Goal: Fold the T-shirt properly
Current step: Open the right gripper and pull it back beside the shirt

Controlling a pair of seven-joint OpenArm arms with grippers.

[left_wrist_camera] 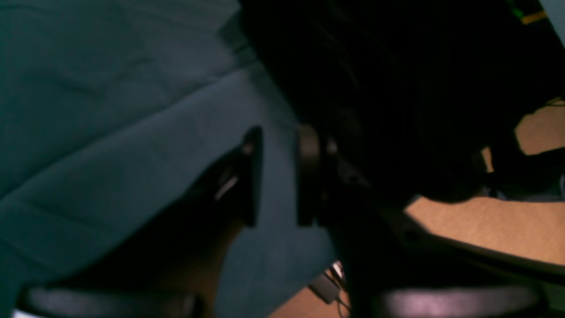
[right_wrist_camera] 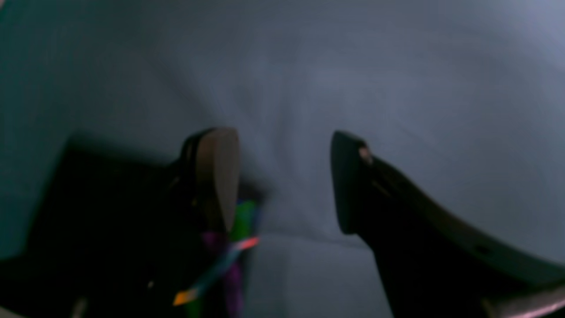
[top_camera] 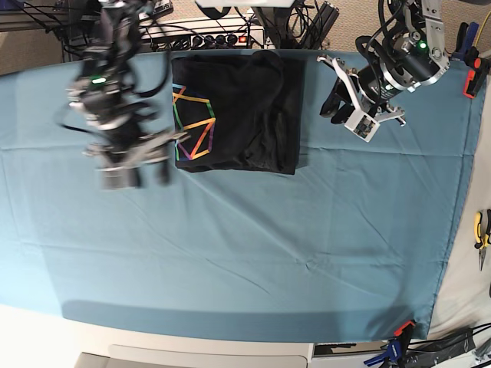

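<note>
T-shirt [top_camera: 234,111] lies folded into a compact black block at the far middle of the worktop [top_camera: 230,253], on the teal cloth [top_camera: 253,230]. Rainbow line print faces up on its left part in the base view; no brand, label or readable writing visible anywhere.

Right tool [right_wrist_camera: 284,181] sits just off the shirt's printed edge, blurred in the base view; jaws spread wide, nothing between them, only cloth under the gap. One finger [right_wrist_camera: 216,176] is next to a coloured bit of the print.

Left tool [left_wrist_camera: 279,176] is near the shirt's other side, over the cloth, with black fabric just beside it; jaws partly apart with a narrow gap, empty.

Pliers [top_camera: 481,234] with yellow handles lie off the cloth at the worktop edge. Clamps [top_camera: 399,337] pin the cloth corners.
</note>
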